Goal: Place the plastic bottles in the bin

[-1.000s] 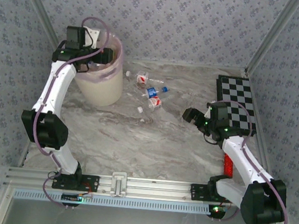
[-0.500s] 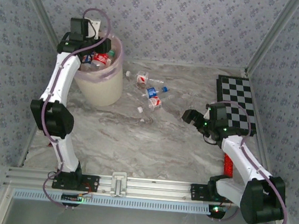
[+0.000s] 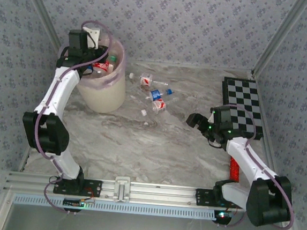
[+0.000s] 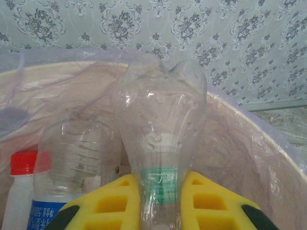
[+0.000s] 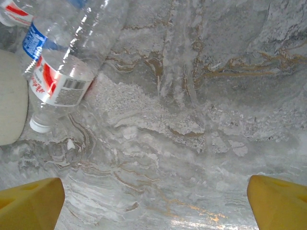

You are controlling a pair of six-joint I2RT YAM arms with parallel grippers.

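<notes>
In the top view the bin [image 3: 105, 96] stands in the upper left of the frame, its lilac liner folded over the rim. It holds several bottles, among them a red-labelled one [image 3: 101, 66] and a green cap [image 3: 111, 58]. The left gripper [image 3: 93, 61] hangs over its mouth.

In the left wrist view the left gripper [image 4: 160, 186] is clenched on a green-labelled bottle [image 4: 160, 120]. The bottle's long axis runs up the frame, base at the top, and its neck end is cut off below. Left of it, inside the bin [image 4: 254, 143], a clear blue-labelled bottle [image 4: 72, 153] and a red-capped bottle [image 4: 21, 165] stand upright, cropped at the bottom.

Right of the bin, three bottles [image 3: 156, 94] lie on the marble table [image 3: 140, 146] at mid-frame, each with its long axis slanted.

Further right, the right gripper [image 3: 193, 118] hovers with its fingers spread and nothing between them. Its wrist view shows a red-and-white-labelled bottle [image 5: 62, 62] lying at the upper left, white cap to the lower left and body running up-right out of frame. A pale shape at the left edge cannot be made out.
</notes>
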